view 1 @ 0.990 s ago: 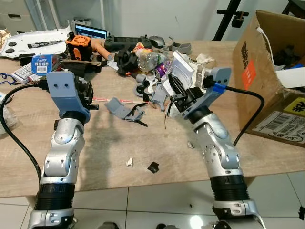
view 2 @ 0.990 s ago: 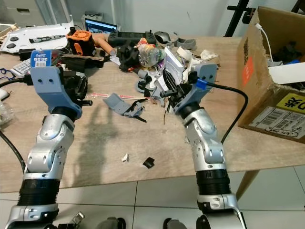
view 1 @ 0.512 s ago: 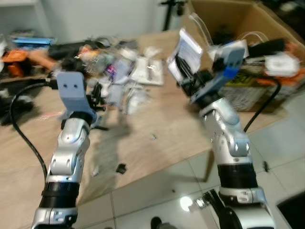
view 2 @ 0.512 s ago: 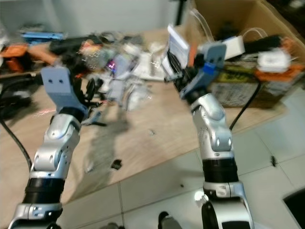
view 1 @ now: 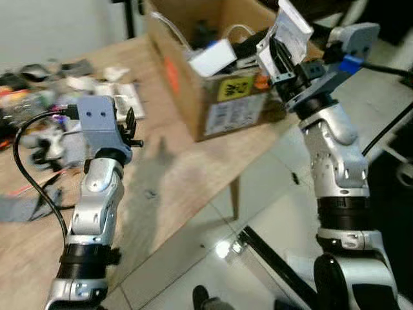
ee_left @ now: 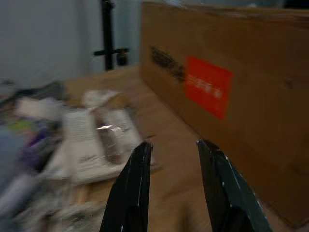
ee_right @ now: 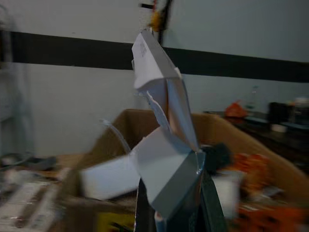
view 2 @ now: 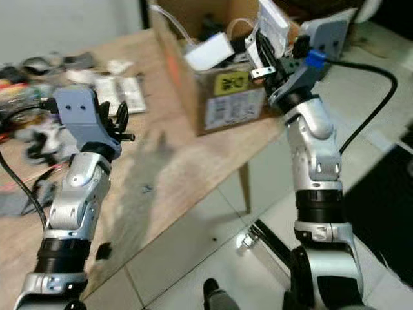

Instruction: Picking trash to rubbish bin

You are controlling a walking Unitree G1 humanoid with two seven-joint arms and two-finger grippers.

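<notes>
Brown cardboard box (view 1: 193, 84) with orange-red patch and yellow label, white-grey crumpled carton (ee_right: 166, 145) in black-fingered right gripper (view 1: 284, 61), black-fingered left gripper (ee_left: 174, 193), blue-grey wrist housings, silver arms, light wood-grain worktop (view 1: 187, 168), white glossy floor tiles (view 1: 258, 213).

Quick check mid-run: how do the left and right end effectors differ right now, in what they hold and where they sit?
The right end effector is shut on a crumpled white paper carton; the left end effector is open with nothing between its fingers. The right one is raised beside the brown cardboard box, past the table's edge; the left one sits lower, over the light wooden table. Both have two long black fingers.
</notes>
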